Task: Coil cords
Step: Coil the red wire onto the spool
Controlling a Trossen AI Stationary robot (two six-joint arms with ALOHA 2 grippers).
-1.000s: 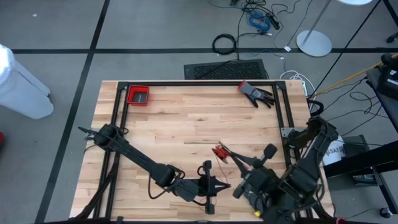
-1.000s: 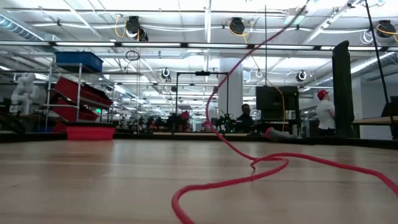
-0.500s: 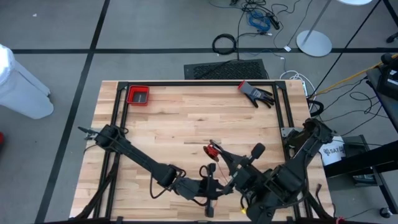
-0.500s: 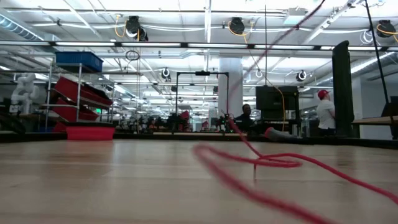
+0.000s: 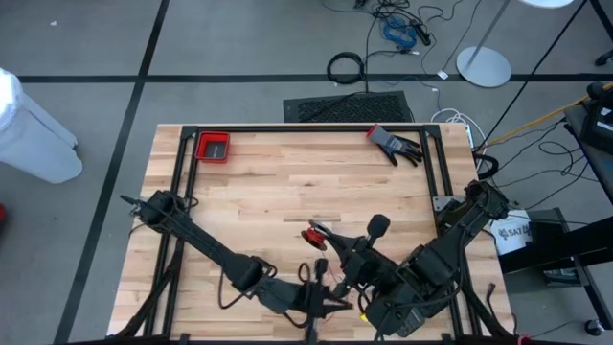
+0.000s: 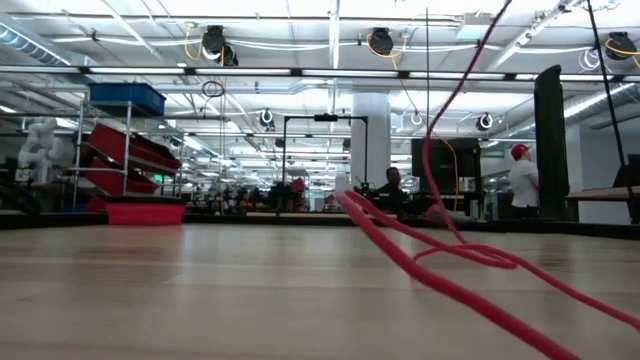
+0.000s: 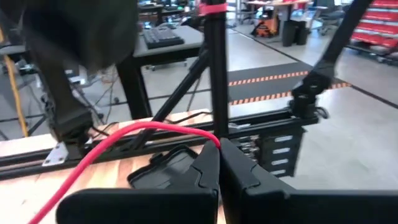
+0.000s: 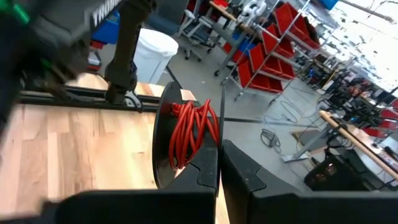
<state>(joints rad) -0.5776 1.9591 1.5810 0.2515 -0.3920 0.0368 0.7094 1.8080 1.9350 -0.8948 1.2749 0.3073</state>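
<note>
The thin red cord (image 6: 450, 255) lies partly loose on the wooden table (image 5: 268, 192) and climbs out of the low view's top. Its other end is wound in several turns (image 8: 193, 130) on a small black disc (image 8: 163, 140), which shows as a red bundle (image 5: 312, 235) in the high view. My right gripper (image 8: 219, 152) (image 5: 326, 241) is shut on that disc's rim near the table's middle front. My left gripper (image 7: 219, 149) (image 5: 330, 286) is close to the front edge, shut on the cord's free run. My left gripper pinches a single strand of the red cord (image 7: 208, 134) between its fingertips, coming in about level. The strand arches away from the tips and drops slack toward the table. My right gripper is shut on the black disc at its rim, beside the wound bundle. Its fingertips cover the exact spot. The fingers come about level from the table's right, and the bundle is clear of the table with the disc on edge.
A red bin (image 5: 213, 147) sits at the far left corner and a black glove (image 5: 395, 144) at the far right. A black frame (image 5: 306, 127) runs along the table's edges. On the floor beyond are a black cable ring (image 5: 346, 67) and a blue bundle (image 5: 397, 31).
My right gripper has carried the wound bundle toward the table's left, rolling a little. My left gripper has risen slightly with its strand. The loose cord on the table has been dragged along; its near strand now rises and doubles back in a bend.
</note>
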